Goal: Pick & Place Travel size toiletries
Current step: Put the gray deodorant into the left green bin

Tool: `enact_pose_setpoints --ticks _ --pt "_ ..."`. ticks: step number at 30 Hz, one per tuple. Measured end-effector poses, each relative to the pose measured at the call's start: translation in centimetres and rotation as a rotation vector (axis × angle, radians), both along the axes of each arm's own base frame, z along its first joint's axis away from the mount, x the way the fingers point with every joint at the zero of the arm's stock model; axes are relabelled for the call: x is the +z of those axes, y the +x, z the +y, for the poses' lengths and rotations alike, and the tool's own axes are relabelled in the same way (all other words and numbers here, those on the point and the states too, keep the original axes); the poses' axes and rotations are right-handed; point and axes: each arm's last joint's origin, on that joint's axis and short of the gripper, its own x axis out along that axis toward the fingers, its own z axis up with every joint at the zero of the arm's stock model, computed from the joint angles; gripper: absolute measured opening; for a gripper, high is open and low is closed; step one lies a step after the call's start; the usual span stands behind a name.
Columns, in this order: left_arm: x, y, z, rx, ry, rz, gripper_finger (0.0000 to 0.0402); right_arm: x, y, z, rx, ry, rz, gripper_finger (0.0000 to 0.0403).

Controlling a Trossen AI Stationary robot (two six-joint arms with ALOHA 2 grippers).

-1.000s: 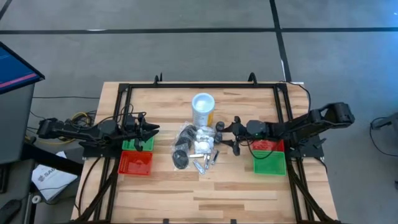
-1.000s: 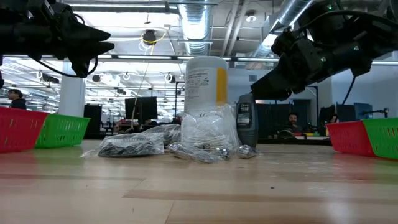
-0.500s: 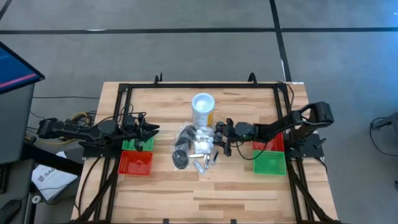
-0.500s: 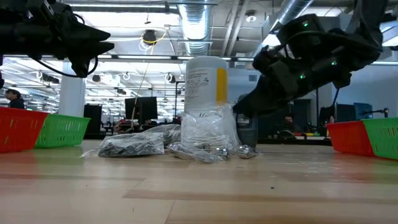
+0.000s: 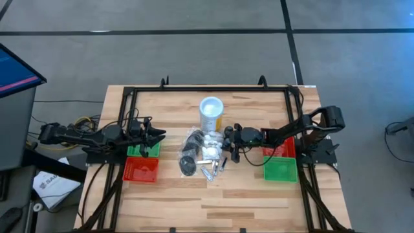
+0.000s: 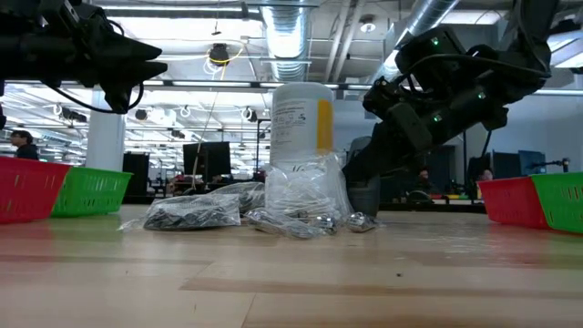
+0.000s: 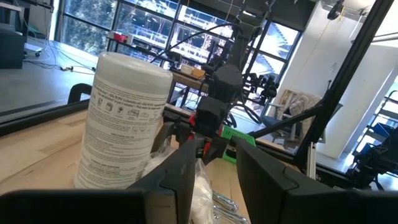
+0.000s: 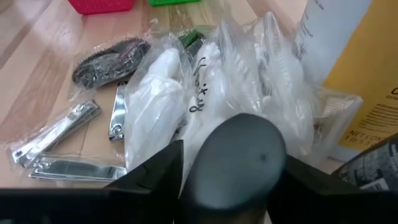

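Note:
The travel size toiletries (image 5: 204, 155) lie heaped mid-table in clear packets: white packets, a dark comb (image 8: 106, 62) and silvery nail clippers (image 8: 62, 134). Behind them stands the tall white canister (image 5: 211, 111). A small dark round-topped bottle (image 8: 239, 155) stands upright on its base (image 6: 366, 196) at the pile's right. My right gripper (image 5: 228, 145) slants down at it, closing on it. My left gripper (image 5: 158, 134) hovers open over the left trays, nothing between its fingers (image 7: 180, 180). My right gripper has the dark bottle's upper part (image 8: 205, 168) between its two fingers (image 8: 152, 180), one on either side. The fingers come from the table's right, slanting down. The bottle stands upright with its base on the table.
A green tray (image 5: 139, 150) and a red tray (image 5: 141, 169) sit at the left. A red tray (image 5: 281, 150) and a green tray (image 5: 280, 169) sit at the right. A black frame (image 5: 210, 89) runs round the table. Bare wood lies toward the near edge.
My right gripper has gone toward the table's left and down, a little further onto the dark bottle at the pile's right, and its fingers now flank the bottle. The pile and the canister have kept still.

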Motion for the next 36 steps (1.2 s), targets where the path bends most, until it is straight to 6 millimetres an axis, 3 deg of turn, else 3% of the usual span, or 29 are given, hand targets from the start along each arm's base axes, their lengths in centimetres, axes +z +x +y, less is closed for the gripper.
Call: enact_pose_setpoints --ticks 7,27,36 --pt "0.0 0.0 0.0 0.000 0.000 0.001 0.0108 0.1 0.0 0.0 0.001 0.001 -0.006 0.0139" --pt "0.0 0.0 0.0 0.003 0.000 0.001 0.0108 0.1 0.0 0.2 0.029 0.054 -0.010 0.0124" --pt "0.0 0.0 0.0 -0.001 0.000 0.002 0.0108 1.5 -0.8 0.3 0.033 0.062 0.018 0.0121"
